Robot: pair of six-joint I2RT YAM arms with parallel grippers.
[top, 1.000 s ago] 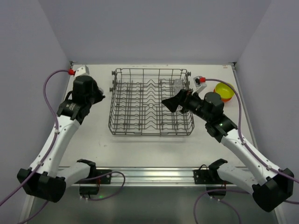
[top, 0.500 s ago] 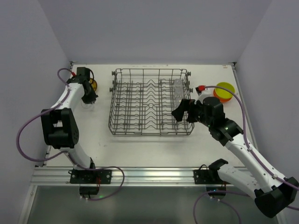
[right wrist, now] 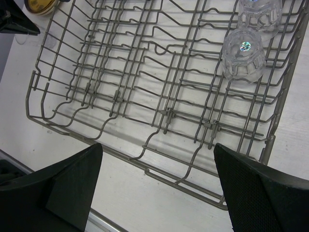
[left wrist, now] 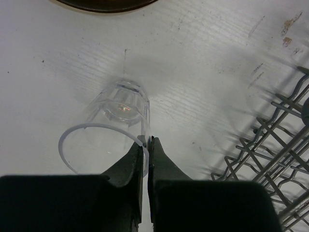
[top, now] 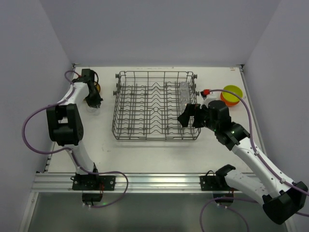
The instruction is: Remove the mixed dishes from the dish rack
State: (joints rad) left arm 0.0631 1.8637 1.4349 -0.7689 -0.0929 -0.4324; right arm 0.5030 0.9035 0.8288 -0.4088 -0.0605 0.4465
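Grey wire dish rack: left gripper pinching clear glass rim, lower centre; right gripper hovering wide open; next: release.

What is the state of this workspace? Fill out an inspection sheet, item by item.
Surface: white table, scuffed and speckled in the left wrist view.
Job's things: grey dish rack at centre, two clear glasses upside down in its right end; another clear glass on the table left of the rack; yellow-green bowl stacked on an orange bowl at far right; a brown plate by the left arm.
Clutter: nothing seen.
Grippers: left gripper shut on the glass rim; right gripper open over the rack's near edge, empty.
Cables: purple cables loop along both arms.
Surroundings: plain pale walls.
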